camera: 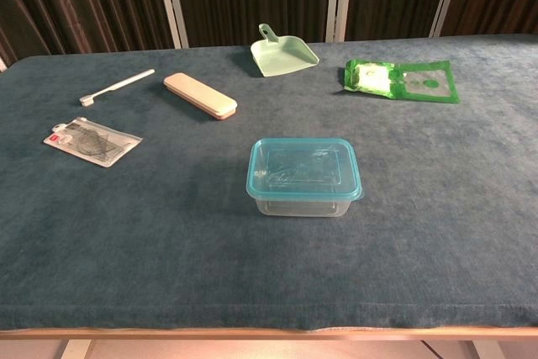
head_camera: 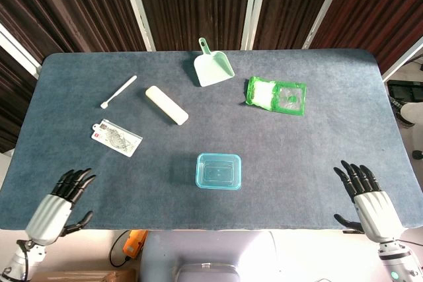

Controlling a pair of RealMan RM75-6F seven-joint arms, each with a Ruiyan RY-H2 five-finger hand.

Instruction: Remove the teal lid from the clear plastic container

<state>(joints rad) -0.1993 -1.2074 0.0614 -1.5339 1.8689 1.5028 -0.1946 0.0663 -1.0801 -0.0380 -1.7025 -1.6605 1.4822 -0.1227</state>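
Note:
A clear plastic container (camera: 303, 203) stands near the middle front of the table, and its teal lid (head_camera: 218, 170) (camera: 303, 169) sits flat and closed on top. My left hand (head_camera: 58, 208) hovers at the table's front left corner, fingers spread, holding nothing. At the front right edge my right hand (head_camera: 368, 203) is also spread and empty. Both hands are far from the container. Neither hand shows in the chest view.
On the blue-grey cloth lie a pale green dustpan (head_camera: 212, 66), a green packet (head_camera: 277, 95), a cream case (head_camera: 166, 104), a white toothbrush (head_camera: 118, 91) and a clear zip pouch (head_camera: 116, 137), all behind the container.

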